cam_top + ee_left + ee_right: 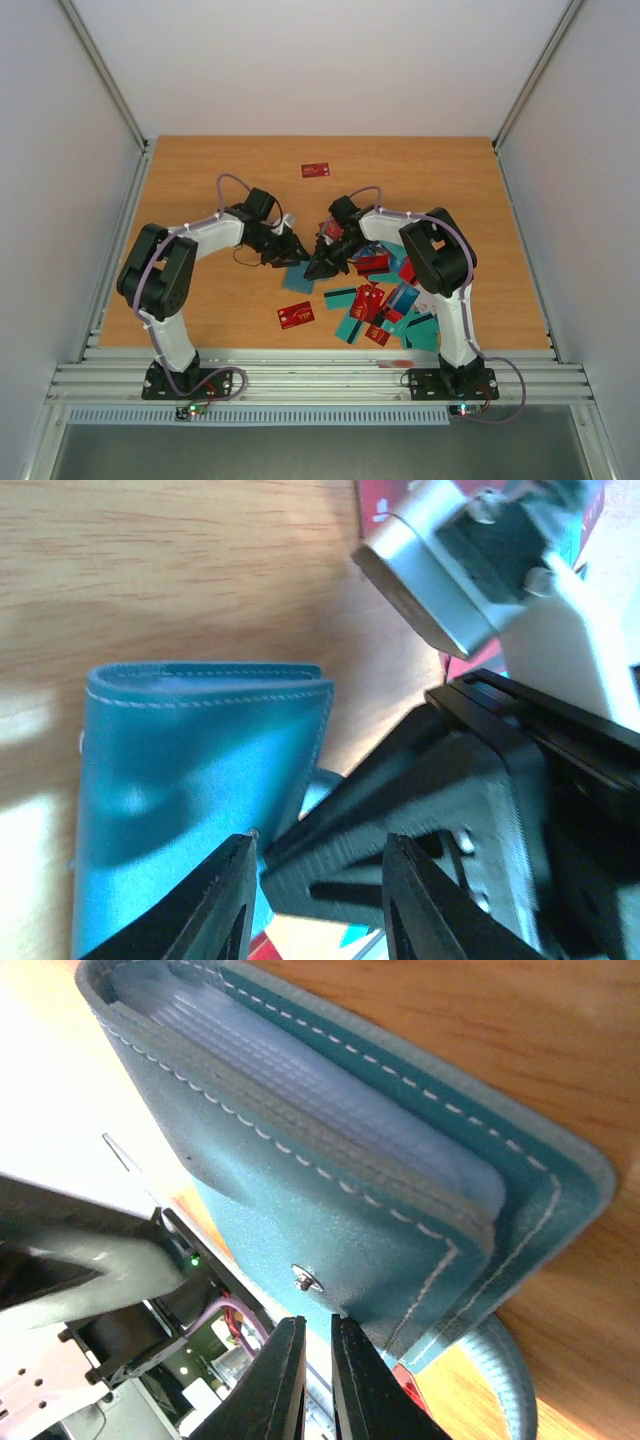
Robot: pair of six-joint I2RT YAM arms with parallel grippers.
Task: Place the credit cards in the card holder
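Note:
The teal card holder (298, 279) lies on the table between my two grippers. In the left wrist view the holder (190, 780) is folded, stitched edge up. My left gripper (322, 838) is open, its left finger over the holder's corner, with the right gripper's black body between its fingers. In the right wrist view the holder (330, 1160) shows greyish-blue pockets and a flap with a metal snap. My right gripper (318, 1318) is pinched almost shut on that flap's edge. Credit cards (380, 300), red, teal and blue, lie scattered to the right.
A red card (295, 316) lies alone near the front. Another red card (316, 170) lies far back on the table. The left gripper (293, 250) and right gripper (322, 265) nearly touch. Grey side walls and a metal front rail (320, 375) bound the table.

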